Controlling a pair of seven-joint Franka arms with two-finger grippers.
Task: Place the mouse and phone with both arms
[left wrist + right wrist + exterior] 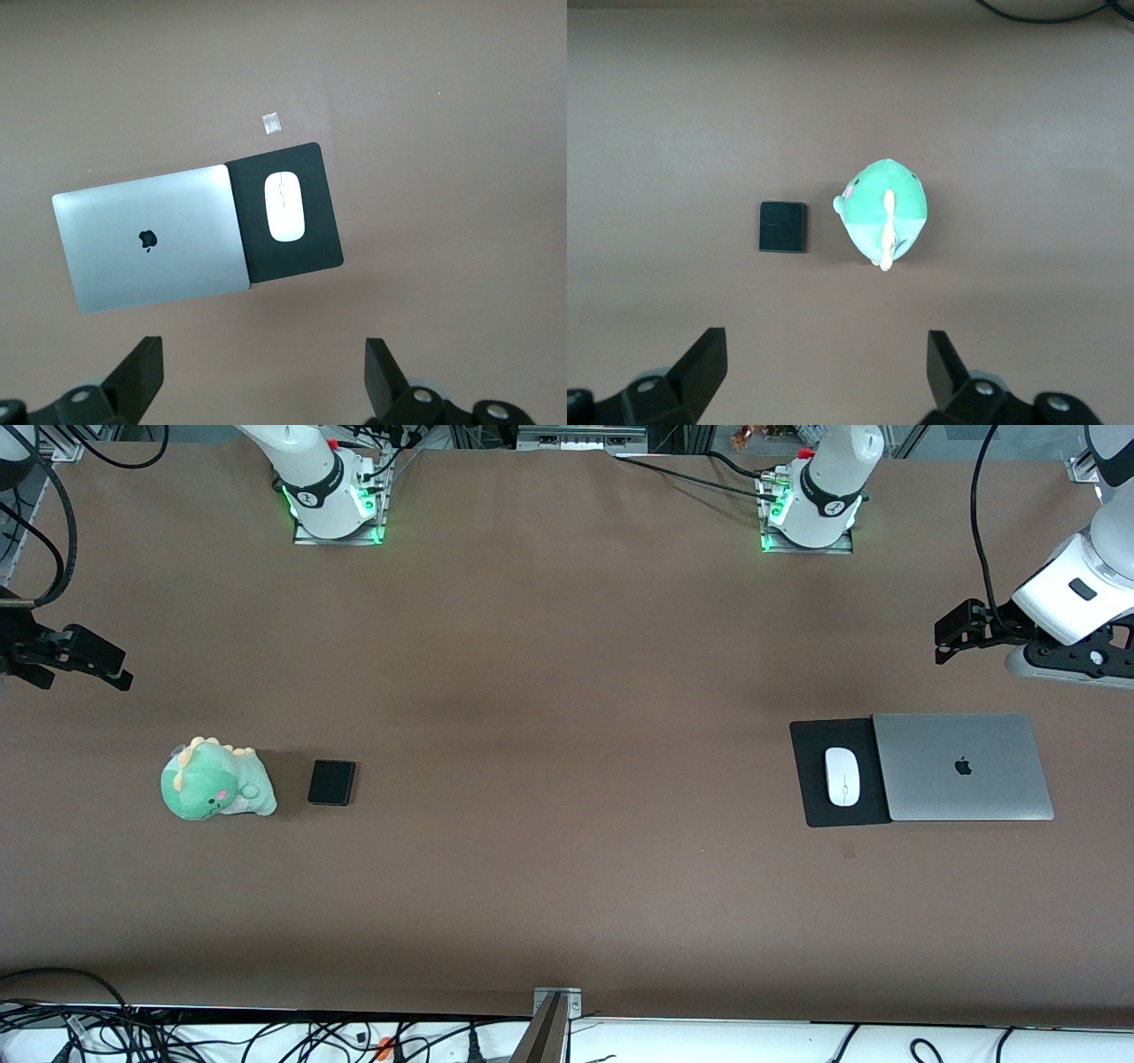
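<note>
The mouse [842, 776] is seen on the black mouse pad [811, 779], just beside the closed laptop [963, 766] at the left arm's end; its long axis runs toward the front cam, and the left gripper [950, 636], jaws apart & empty, is hung up near the table edge, so the mouse is judged to be its pick. The phone [332, 782] is laid flat beside the green plush dino [215, 779] at the right arm's end, under the right gripper [99, 666], likewise spread wide w/ nothing held. No obstruction is seen over either item, though the laptop edge & plush are judged close enough to be minded on descent.
</note>
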